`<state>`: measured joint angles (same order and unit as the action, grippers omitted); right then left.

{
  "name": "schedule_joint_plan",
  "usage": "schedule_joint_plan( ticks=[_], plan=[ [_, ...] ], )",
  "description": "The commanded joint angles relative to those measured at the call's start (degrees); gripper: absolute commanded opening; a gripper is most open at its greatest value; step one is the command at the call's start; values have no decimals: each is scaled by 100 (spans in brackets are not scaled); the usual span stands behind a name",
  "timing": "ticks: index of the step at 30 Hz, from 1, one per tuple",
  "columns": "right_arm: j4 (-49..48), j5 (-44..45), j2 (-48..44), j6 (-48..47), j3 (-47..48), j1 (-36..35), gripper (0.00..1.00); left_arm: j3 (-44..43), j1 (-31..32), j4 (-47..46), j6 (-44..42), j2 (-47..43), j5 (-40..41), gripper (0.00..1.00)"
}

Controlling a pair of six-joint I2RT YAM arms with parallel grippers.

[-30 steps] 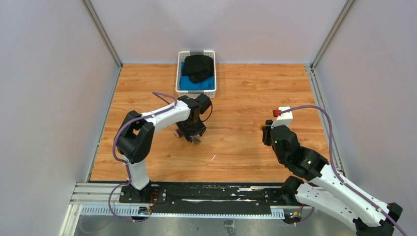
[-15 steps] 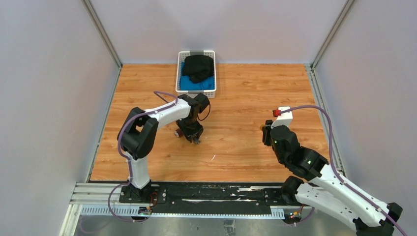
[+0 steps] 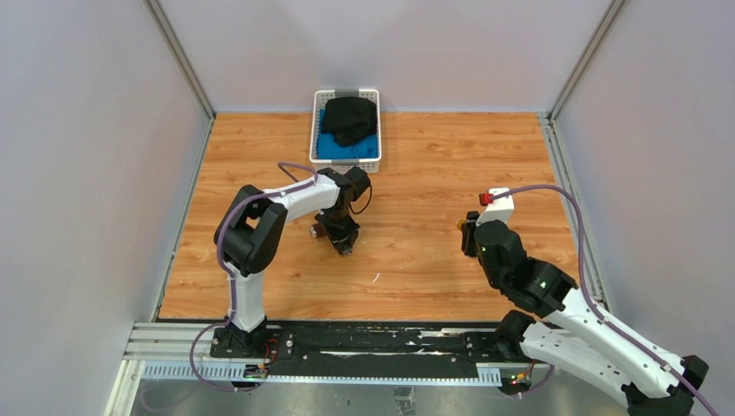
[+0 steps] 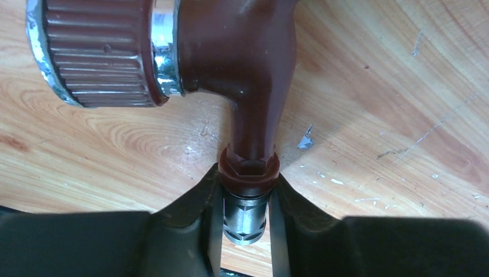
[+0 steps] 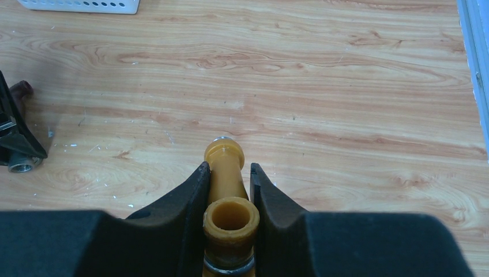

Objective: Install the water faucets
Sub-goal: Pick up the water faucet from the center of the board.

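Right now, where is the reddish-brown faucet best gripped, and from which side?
Grip the faucet at its hex collar from above, as the left gripper does: it is narrow and flat-sided, while the ribbed knob is wide and round.

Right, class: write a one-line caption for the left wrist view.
Left tool clamps the reddish-brown faucet by its silvery end.
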<state>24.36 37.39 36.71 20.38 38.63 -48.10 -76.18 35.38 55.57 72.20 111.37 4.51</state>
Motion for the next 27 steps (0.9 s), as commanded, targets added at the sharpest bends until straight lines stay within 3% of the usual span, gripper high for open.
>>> schedule_joint_plan(
  ticks=[1, 3, 4, 8, 11, 14, 17, 22, 27],
  plan=[
    [44, 27, 70, 91, -16, 73, 0, -30, -31, -29, -49, 25, -65, 19],
    [13, 7, 104, 97, -14, 75, 0, -25, -30, -29, -56, 12, -80, 3],
    [-5, -1, 114, 87, -14, 73, 0, -31, -35, -29, -69, -3, -96, 0],
    [-164, -194, 134, -123, 10, 72, 0, -144, -31, -29, -230, -385, -56, 0],
    [-555, -796, 108, -862, 46, 72, 0, -457, -30, -104, -603, -1057, 110, 0],
    [-1128, -1864, 6, -1843, -30, 59, 0, -366, -30, -769, -1093, -2042, 227, 0],
    [-1743, -2539, -30, -2147, -98, -41, 0, 335, -85, -1894, -1181, -3320, 169, 0],
    [-2368, -1273, 439, -3467, 198, -1243, 0, 2207, -155, -4674, -966, -5208, 342, 0],
    [-4385, 570, 1376, -6069, 90, -2822, 0, 3256, -178, -5459, -1009, -6399, 990, 0]
  ],
)
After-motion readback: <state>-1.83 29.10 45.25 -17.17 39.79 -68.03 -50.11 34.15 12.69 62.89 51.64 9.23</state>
